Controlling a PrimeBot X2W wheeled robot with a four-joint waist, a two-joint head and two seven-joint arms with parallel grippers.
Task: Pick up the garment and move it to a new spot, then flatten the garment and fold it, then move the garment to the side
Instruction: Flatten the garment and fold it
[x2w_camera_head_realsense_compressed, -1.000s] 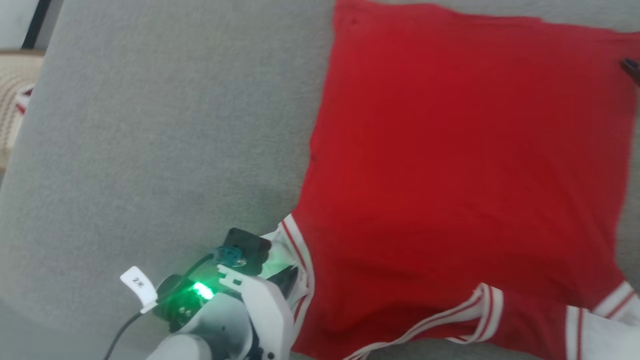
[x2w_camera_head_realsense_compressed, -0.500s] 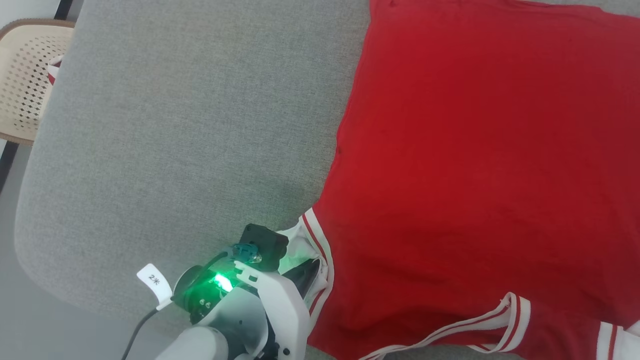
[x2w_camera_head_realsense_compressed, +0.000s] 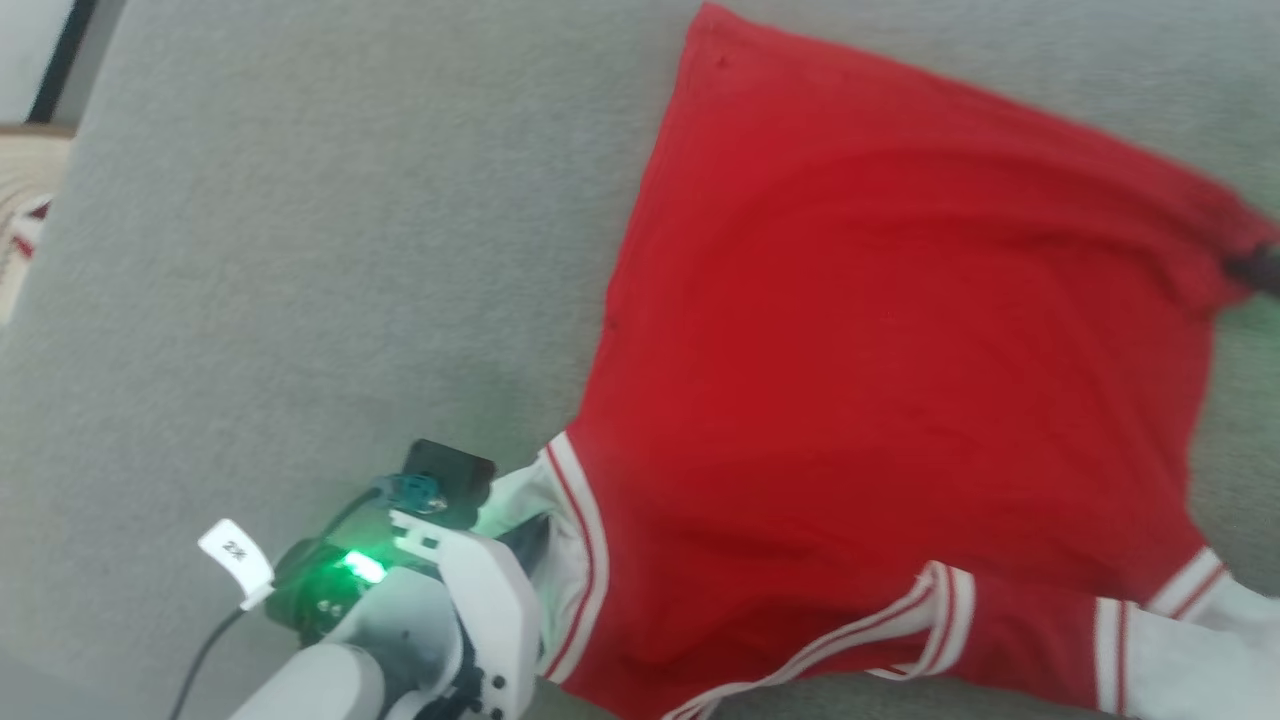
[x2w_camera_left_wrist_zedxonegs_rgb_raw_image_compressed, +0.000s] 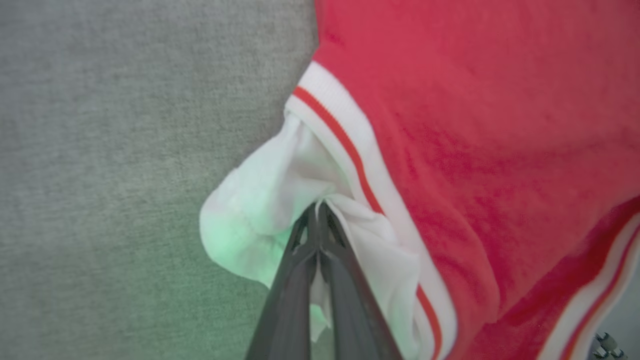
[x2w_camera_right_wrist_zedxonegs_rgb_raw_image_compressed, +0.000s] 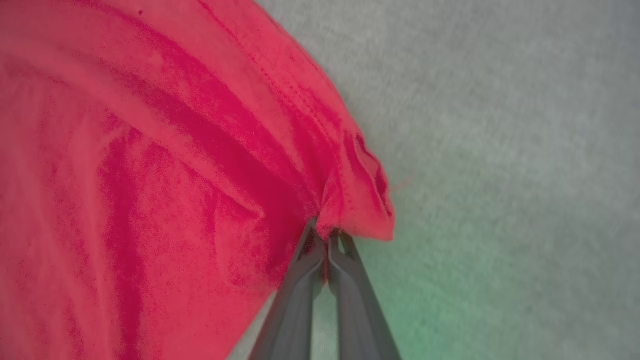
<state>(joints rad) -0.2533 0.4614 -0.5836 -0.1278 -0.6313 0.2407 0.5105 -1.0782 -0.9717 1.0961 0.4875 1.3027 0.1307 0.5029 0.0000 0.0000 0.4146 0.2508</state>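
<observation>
The garment (x2w_camera_head_realsense_compressed: 900, 350) is red with white sleeves and striped trim, and it lies spread on the grey padded surface (x2w_camera_head_realsense_compressed: 300, 250). My left gripper (x2w_camera_head_realsense_compressed: 532, 538) at the lower left is shut on the garment's white sleeve. In the left wrist view, my left gripper (x2w_camera_left_wrist_zedxonegs_rgb_raw_image_compressed: 319, 206) pinches a bunch of white sleeve cloth (x2w_camera_left_wrist_zedxonegs_rgb_raw_image_compressed: 260, 200) beside the striped cuff. At the right edge of the head view my right gripper (x2w_camera_head_realsense_compressed: 1255, 270) holds the red far corner. The right wrist view shows my right gripper (x2w_camera_right_wrist_zedxonegs_rgb_raw_image_compressed: 325, 234) closed on that puckered red hem corner (x2w_camera_right_wrist_zedxonegs_rgb_raw_image_compressed: 360, 200).
Grey padding extends left of and beyond the garment. A beige perforated thing (x2w_camera_head_realsense_compressed: 20, 230) sits past the pad's left edge. The garment's other white sleeve (x2w_camera_head_realsense_compressed: 1200, 640) reaches the lower right corner of the head view.
My right gripper has closed on the garment's red corner, and the cloth there now bunches and pulls taut. The head camera has shifted. The left gripper still holds the sleeve.
</observation>
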